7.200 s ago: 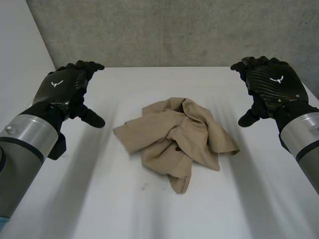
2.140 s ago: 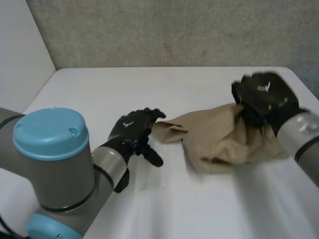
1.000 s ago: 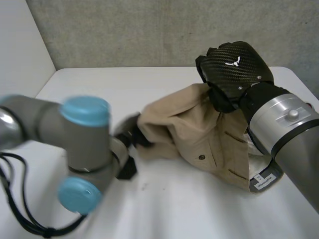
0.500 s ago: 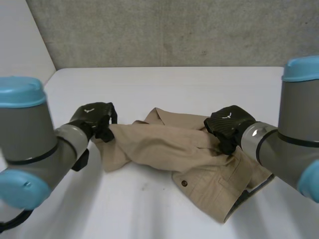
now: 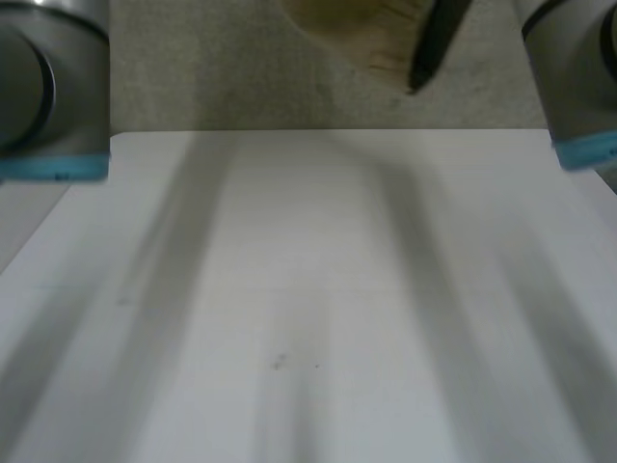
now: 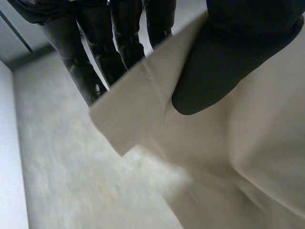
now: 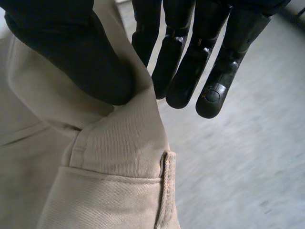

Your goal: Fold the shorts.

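- The shorts [image 5: 362,29] are up! Half a second ago they lay stretched across the counter [image 5: 308,289]; now they hang high above it.
- The left hand [image 6: 224,62] pinches a cloth edge, thumb against fingers.
- The right hand [image 7: 71,52] pinches a seamed corner the same way.
- This looks like a shake-out to get them flat. No fold is made yet.

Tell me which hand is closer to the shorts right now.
Neither left nor right is nearer: both hold the shorts. The left hand pinches a cloth edge between thumb and fingers; the right hand pinches another edge beside a stitched seam.
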